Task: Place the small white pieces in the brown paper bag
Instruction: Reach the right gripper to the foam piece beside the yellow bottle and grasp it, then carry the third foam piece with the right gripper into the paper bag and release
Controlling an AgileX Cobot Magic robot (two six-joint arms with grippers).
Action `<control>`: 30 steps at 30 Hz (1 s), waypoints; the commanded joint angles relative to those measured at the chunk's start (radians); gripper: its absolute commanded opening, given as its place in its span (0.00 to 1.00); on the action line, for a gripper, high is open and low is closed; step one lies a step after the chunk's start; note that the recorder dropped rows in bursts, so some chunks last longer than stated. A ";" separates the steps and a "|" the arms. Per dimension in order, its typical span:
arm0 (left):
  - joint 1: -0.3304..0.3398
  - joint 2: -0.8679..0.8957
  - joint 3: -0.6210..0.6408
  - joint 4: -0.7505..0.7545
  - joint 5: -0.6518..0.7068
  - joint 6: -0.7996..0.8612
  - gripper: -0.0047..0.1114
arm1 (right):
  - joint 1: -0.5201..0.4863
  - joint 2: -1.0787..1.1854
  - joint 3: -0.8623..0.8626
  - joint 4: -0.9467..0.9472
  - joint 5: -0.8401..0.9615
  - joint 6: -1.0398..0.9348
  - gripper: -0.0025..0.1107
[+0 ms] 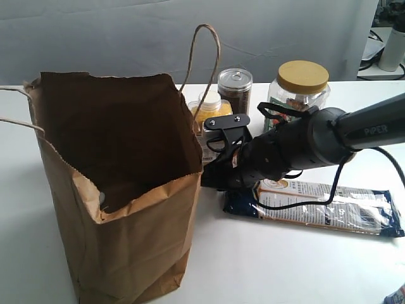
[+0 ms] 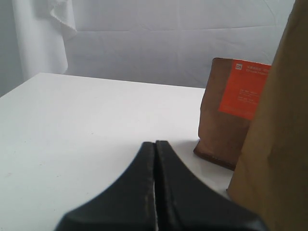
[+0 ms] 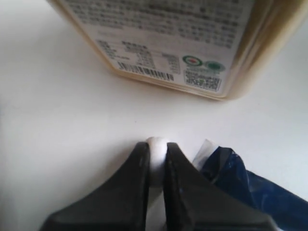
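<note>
Brown paper bag (image 1: 126,209) stands open-mouthed on the desk (image 1: 266,266) so pieces can drop in, while at its 3 o'clock the right hand (image 3: 156,153) pinches one small white piece (image 3: 156,143) low beside the blue packet (image 3: 240,187), and the left hand (image 2: 155,147) idles clenched on nothing.

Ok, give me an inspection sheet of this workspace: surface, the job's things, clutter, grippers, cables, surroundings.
Surface: white table, bare parts look clean.
Job's things: brown paper bag upright, mouth open; one small white piece pinched in the right gripper; other pieces not seen.
Clutter: yellow-lidded jar, dark jar and yellow bottle behind the arm; blue packet lying flat; brown pouch standing by the bag.
Grippers: left gripper shut, empty; right gripper shut on the piece, low by the table.
Cables: black cable loops under the right arm over the packet.
Surroundings: pale backdrop behind the table.
</note>
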 commanded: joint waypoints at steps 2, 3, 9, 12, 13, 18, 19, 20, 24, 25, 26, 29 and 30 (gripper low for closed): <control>-0.004 -0.003 0.004 -0.008 -0.005 -0.004 0.04 | 0.002 -0.005 -0.006 0.009 0.018 -0.006 0.02; -0.004 -0.003 0.004 -0.008 -0.005 -0.004 0.04 | 0.002 -0.015 -0.004 0.009 0.025 -0.006 0.02; -0.004 -0.003 0.004 -0.008 -0.005 -0.004 0.04 | 0.002 -0.144 0.086 0.009 -0.025 -0.002 0.02; -0.004 -0.003 0.004 -0.008 -0.005 -0.004 0.04 | -0.004 -0.242 0.186 0.031 -0.068 0.005 0.02; -0.004 -0.003 0.004 -0.008 -0.005 -0.004 0.04 | -0.004 -0.276 0.225 0.040 -0.084 0.005 0.02; -0.004 -0.003 0.004 -0.008 -0.005 -0.004 0.04 | -0.002 -0.463 0.394 0.042 -0.119 0.008 0.02; -0.004 -0.003 0.004 -0.008 -0.005 -0.004 0.04 | 0.005 -0.508 0.424 0.042 -0.121 0.008 0.02; -0.004 -0.003 0.004 -0.008 -0.005 -0.004 0.04 | 0.011 -0.546 0.447 0.042 -0.121 0.014 0.02; -0.004 -0.003 0.004 -0.008 -0.005 -0.004 0.04 | 0.072 -0.813 0.570 0.042 -0.121 0.031 0.02; -0.004 -0.003 0.004 -0.008 -0.005 -0.004 0.04 | 0.092 -0.869 0.591 0.042 -0.119 0.040 0.02; -0.004 -0.003 0.004 -0.008 -0.005 -0.004 0.04 | 0.133 -0.965 0.628 0.042 -0.118 0.054 0.02; -0.004 -0.003 0.004 -0.008 -0.005 -0.004 0.04 | 0.208 -1.094 0.656 0.042 -0.097 0.077 0.02; -0.004 -0.003 0.004 -0.008 -0.005 -0.004 0.04 | 0.232 -1.132 0.658 0.042 -0.088 0.079 0.02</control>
